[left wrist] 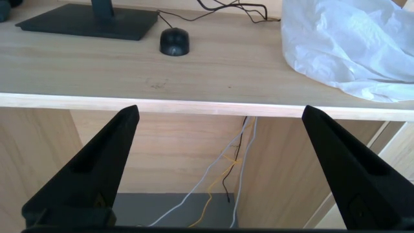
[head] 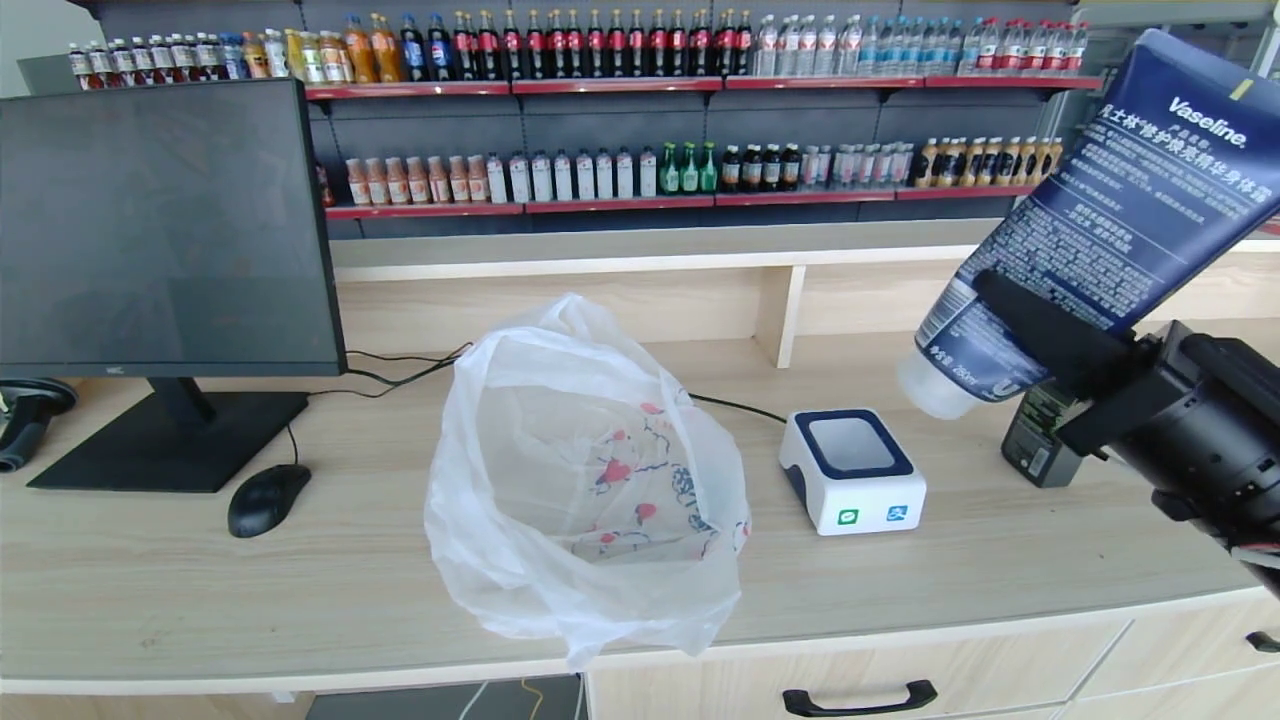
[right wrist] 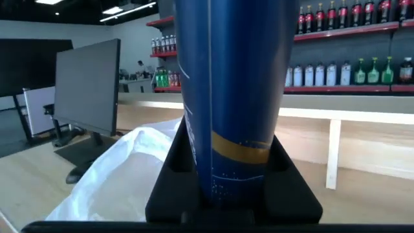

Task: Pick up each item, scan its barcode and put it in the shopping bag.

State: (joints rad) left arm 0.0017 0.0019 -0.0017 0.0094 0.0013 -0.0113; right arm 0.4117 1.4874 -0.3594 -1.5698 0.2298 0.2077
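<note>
One open bag [head: 590, 470] by the counter's [head: 200, 590] front edge | tube [head: 1120, 190] aloft over its right end, cap down; likely light, soft, slick, hold near cap | right gripper [head: 1045, 330] clamped on it | left gripper [left wrist: 220, 113] spread, in front of front edge

We found a passable strip of counter [head: 770, 520] between the shopping bag [head: 585, 480] and the scanner [head: 851, 470], while the monitor [head: 165, 230] and mouse [head: 268, 498] stood left of the bag.

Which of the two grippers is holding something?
The right gripper, clamped on the blue tube above the counter; the left gripper is open and empty, by the counter's front edge.
</note>
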